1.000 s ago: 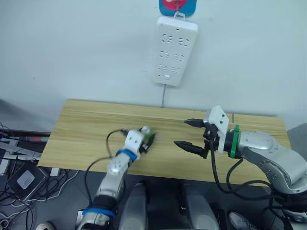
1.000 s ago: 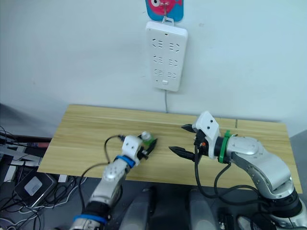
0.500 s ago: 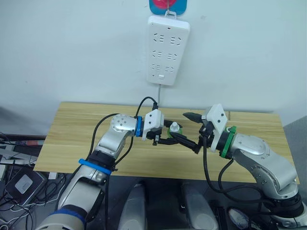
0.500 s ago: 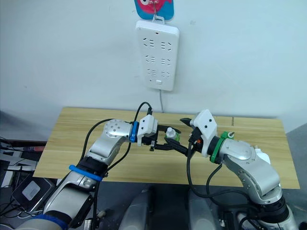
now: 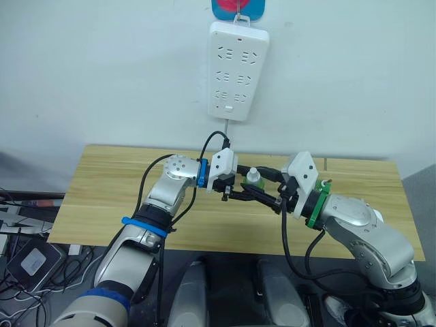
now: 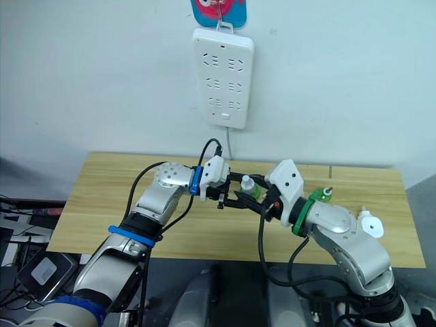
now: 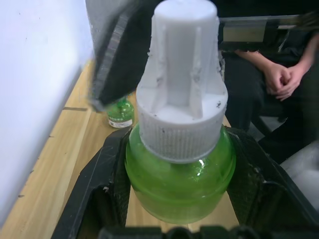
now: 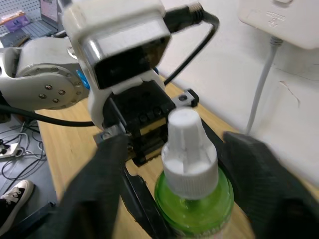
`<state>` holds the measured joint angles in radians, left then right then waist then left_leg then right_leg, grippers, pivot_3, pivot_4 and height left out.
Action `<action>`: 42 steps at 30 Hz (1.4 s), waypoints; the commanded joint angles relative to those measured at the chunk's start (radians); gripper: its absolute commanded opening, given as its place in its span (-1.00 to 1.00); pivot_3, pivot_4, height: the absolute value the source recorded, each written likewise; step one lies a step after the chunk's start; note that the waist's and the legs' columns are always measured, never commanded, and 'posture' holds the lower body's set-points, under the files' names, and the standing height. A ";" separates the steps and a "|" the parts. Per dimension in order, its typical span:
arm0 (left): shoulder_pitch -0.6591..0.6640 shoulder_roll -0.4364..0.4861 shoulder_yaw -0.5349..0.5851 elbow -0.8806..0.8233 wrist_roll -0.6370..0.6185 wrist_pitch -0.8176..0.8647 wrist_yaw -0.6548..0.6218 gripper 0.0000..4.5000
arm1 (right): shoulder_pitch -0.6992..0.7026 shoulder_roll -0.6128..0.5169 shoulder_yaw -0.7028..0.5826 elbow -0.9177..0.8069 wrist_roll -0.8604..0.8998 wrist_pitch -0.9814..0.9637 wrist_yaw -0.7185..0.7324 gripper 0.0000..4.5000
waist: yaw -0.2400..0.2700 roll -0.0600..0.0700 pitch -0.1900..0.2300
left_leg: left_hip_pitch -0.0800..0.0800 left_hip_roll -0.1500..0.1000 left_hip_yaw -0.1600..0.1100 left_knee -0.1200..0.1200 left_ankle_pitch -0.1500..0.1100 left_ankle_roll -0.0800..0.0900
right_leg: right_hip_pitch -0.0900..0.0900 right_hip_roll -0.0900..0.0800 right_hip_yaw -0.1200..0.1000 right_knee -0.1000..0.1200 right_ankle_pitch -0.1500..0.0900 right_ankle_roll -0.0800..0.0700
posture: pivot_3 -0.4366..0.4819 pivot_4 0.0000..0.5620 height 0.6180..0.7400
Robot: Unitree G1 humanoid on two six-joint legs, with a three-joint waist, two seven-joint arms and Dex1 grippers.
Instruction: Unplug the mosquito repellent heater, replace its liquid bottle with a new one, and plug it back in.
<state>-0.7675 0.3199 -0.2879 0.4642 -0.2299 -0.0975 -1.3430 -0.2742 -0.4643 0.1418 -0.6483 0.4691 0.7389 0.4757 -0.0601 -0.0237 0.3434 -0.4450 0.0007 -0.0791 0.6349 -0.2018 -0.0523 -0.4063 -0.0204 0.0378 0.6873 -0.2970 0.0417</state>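
The left claw grips a green bottle by its body above the counter. The right claw is closing around the white cap, likely to unscrew it next. The heater lies beyond, right, with a second bottle; the power strip hangs empty.

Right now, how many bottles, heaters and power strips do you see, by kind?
Green bottles: 2, the held bottle and the tabletop bottle
White heater: 1
Power strip: 1
Total: 4
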 commanded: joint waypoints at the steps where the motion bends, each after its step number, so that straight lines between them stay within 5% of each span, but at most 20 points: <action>1: -0.007 -0.014 0.022 -0.029 -0.009 -0.009 0.006 0.01 | 0.014 -0.006 0.001 -0.018 -0.002 -0.030 0.021 -0.31 | 0.000 0.000 0.000 | 0.000 0.000 0.000 0.001 0.000 0.000 | 0.000 0.000 0.000 0.001 0.000 0.000 | -0.23 -0.07 1.00; 3: -0.004 -0.017 0.023 -0.034 -0.009 -0.010 0.007 0.01 | 0.018 -0.004 -0.005 -0.017 0.008 -0.038 0.036 -0.54 | 0.000 0.000 0.000 | 0.000 0.000 0.000 0.004 0.000 0.000 | 0.000 0.000 0.000 0.004 0.000 0.000 | -0.22 -0.07 1.00; 6: 0.009 -0.017 0.013 -0.058 -0.015 -0.010 -0.013 0.01 | 0.004 -0.015 -0.026 -0.014 0.055 -0.039 0.090 -0.53 | 0.000 0.000 0.000 | 0.000 -0.001 0.000 0.006 0.000 0.000 | 0.000 0.000 0.000 0.007 0.000 0.000 | -0.21 -0.05 1.00; 15: 0.077 0.055 -0.055 -0.267 -0.086 -0.005 -0.253 0.01 | -0.213 -0.186 0.044 0.211 0.139 -0.208 0.713 -0.53 | -0.004 0.000 0.000 | 0.001 0.000 -0.001 0.009 -0.002 0.004 | 0.000 0.001 0.000 0.010 0.000 0.000 | -0.15 -0.04 1.00; 19: 0.081 0.105 -0.088 -0.281 -0.105 -0.021 -0.271 0.01 | -0.299 -0.169 0.081 0.366 0.080 -0.299 0.824 -0.53 | -0.003 0.000 0.000 | 0.001 0.000 0.000 0.010 -0.002 0.004 | 0.000 0.001 0.001 0.010 0.000 0.000 | -0.10 -0.03 1.00; 20: 0.080 0.109 -0.083 -0.277 -0.105 -0.016 -0.271 0.01 | -0.312 -0.169 0.072 0.385 0.082 -0.293 0.826 -0.53 | -0.002 0.000 0.000 | 0.001 0.000 0.000 0.010 -0.002 0.004 | 0.000 0.000 0.000 0.010 0.000 0.000 | -0.10 -0.02 1.00; 30: 0.075 0.106 -0.012 -0.241 -0.081 0.057 -0.175 0.01 | -0.107 -0.297 -0.099 0.226 0.127 -0.220 0.738 0.98 | 0.015 0.000 -0.001 | -0.001 -0.003 -0.003 0.011 -0.001 0.002 | 0.000 -0.002 -0.001 0.009 0.000 0.000 | -0.14 -0.03 1.00; 37: 0.128 0.086 0.011 -0.290 -0.061 0.132 -0.020 0.01 | -0.007 -0.111 -0.074 0.020 0.029 -0.115 0.280 0.98 | -0.014 0.000 -0.006 | 0.000 0.000 -0.003 0.011 0.000 0.000 | 0.000 -0.002 0.000 0.012 0.000 0.000 | -0.21 -0.12 1.00; 42: 0.140 0.071 0.002 -0.319 -0.058 0.151 0.013 0.01 | -0.005 0.013 0.042 0.030 -0.093 -0.113 0.107 0.98 | -0.019 0.000 -0.014 | 0.001 -0.001 -0.002 0.011 0.001 -0.002 | 0.000 -0.001 0.000 0.014 0.000 0.000 | -0.23 -0.17 1.00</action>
<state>-0.6310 0.3966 -0.2951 0.1897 -0.2782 0.0521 -1.3383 -0.2832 -0.4645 0.1649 -0.5925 0.4062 0.6385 0.6272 -0.0795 -0.0237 0.3295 -0.4444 -0.0007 -0.0809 0.6455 -0.2003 -0.0546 -0.4068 -0.0212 0.0381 0.7009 -0.2971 0.0417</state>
